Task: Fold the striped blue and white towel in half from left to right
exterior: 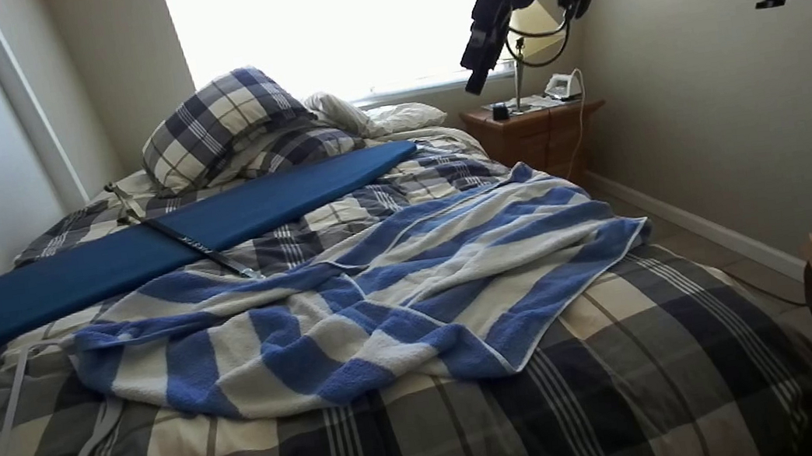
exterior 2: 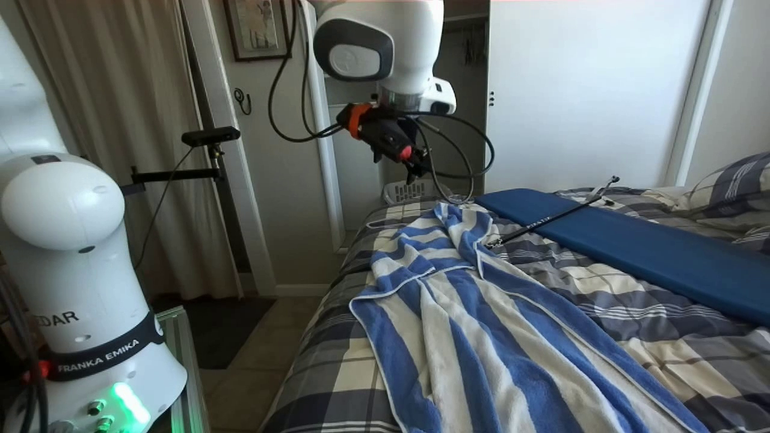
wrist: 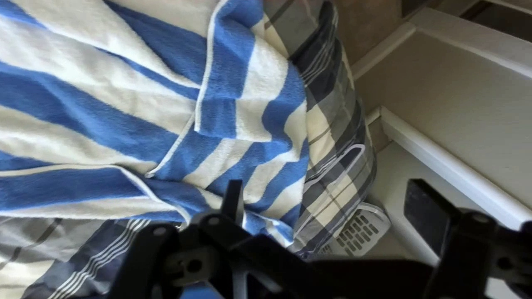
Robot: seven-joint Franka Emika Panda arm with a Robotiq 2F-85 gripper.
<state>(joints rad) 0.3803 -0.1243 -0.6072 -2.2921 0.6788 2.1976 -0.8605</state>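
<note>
The striped blue and white towel [exterior: 450, 265] is spread, rumpled, across the plaid bed; it shows in both exterior views. In an exterior view its end section [exterior 2: 415, 255] is bunched, with stripes at an angle to those of the long part. From the wrist, a corner flap [wrist: 249, 83] of the towel is turned over on itself, white hem showing. My gripper [wrist: 326, 195] is open, its fingers wide apart with nothing between them. One finger [wrist: 233, 201] overlaps the towel's end in that picture. The gripper [exterior 2: 415, 171] hangs in the air above the bed, apart from the cloth.
A long blue board [exterior: 217, 225] lies on the bed beside the towel, with a thin black bar [exterior: 192, 244] across it. Pillows [exterior: 228, 126] are piled at the head. Past the bed edge stands a white slotted basket [wrist: 361, 228]. A nightstand [exterior: 534, 129] bears a lamp.
</note>
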